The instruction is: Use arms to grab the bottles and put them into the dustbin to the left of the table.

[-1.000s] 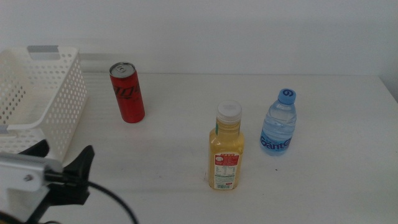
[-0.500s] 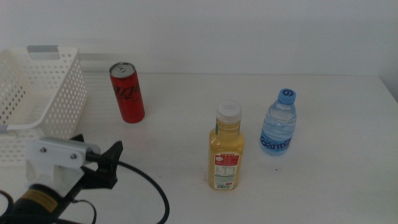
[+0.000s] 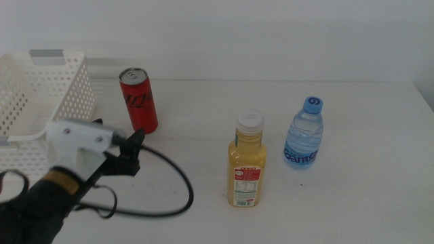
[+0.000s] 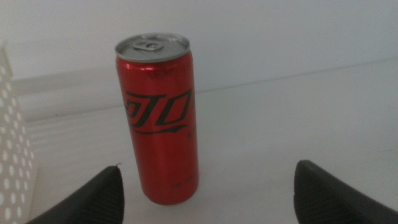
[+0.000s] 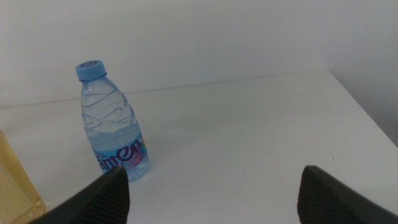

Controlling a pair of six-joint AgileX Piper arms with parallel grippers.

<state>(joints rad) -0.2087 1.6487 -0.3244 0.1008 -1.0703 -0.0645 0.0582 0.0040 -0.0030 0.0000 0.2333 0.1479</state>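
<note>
The red soda can (image 3: 139, 100) stands upright at the back left of the table (image 3: 352, 196), beside the white dustbin (image 3: 41, 102). My left gripper (image 3: 133, 152) is open just in front of the can, a short gap away. In the left wrist view the can (image 4: 158, 118) stands ahead of the open left gripper (image 4: 208, 183), nearer one jaw. The yellow juice bottle (image 3: 247, 161) stands mid-table and the clear water bottle (image 3: 303, 133) to its right. The right gripper (image 5: 214, 186) is open, well back from the water bottle (image 5: 112, 124), and is out of the middle view.
The dustbin's perforated wall (image 4: 9, 143) shows at the edge of the left wrist view, close to the can. A black cable (image 3: 178, 196) loops out to the right of the left gripper. A sliver of the juice bottle (image 5: 12, 183) shows in the right wrist view.
The left arm has come forward from the bottom left corner toward the red can, its cable moving with it. The bottles and the dustbin have not moved.
</note>
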